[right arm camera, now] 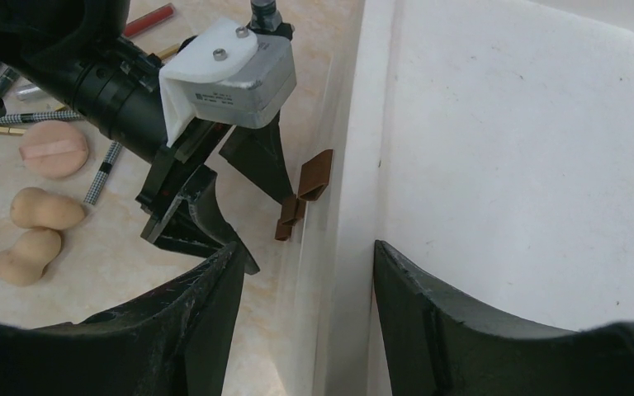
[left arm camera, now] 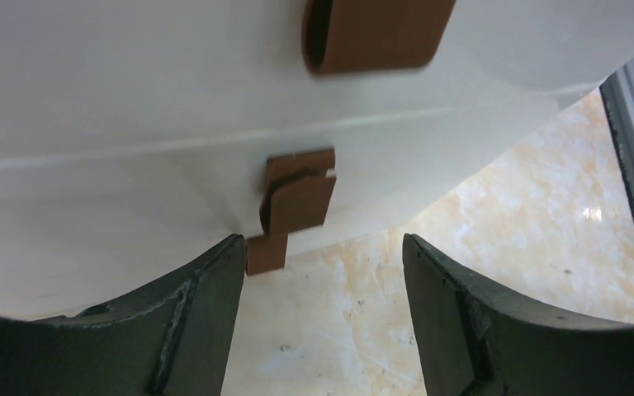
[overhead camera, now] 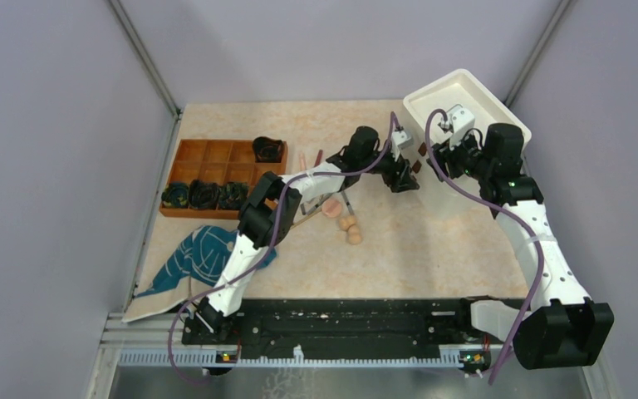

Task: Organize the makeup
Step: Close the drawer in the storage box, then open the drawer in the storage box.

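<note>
Makeup is waiting; bin-readying seems underway.
Left claw is hovering released beside white bin's brown clasp, needing centring next; right claw is straddling rim, grip unclear.

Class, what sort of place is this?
Probably a robotics lab cell: a left arm and right arm bolted to a rail along the table, plain grey walls around it, and staged props like a wooden organizer.
</note>
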You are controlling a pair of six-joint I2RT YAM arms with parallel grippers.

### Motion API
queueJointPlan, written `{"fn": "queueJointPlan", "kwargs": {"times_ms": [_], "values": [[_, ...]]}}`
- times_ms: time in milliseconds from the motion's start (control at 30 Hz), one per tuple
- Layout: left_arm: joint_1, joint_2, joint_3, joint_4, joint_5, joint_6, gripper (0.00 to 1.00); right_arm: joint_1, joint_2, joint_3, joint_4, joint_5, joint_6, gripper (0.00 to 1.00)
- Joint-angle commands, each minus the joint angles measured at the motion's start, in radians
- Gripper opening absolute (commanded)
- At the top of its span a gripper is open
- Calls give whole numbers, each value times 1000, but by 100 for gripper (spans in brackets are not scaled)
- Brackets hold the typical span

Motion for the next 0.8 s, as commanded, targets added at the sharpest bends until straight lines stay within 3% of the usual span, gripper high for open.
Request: {"fn": "queueJointPlan", "kwargs": {"times_ms": [0, 267, 767], "values": [[0, -41, 72, 108, 31, -74, 75, -8, -2, -21, -55, -3, 12, 58], [-1, -26, 105, 104, 20, -98, 65, -12, 2, -19, -57, -6, 11, 58], [-1, -19, 113, 142, 97, -173, 23, -32, 2, -18, -63, -20, 9, 58]]}}
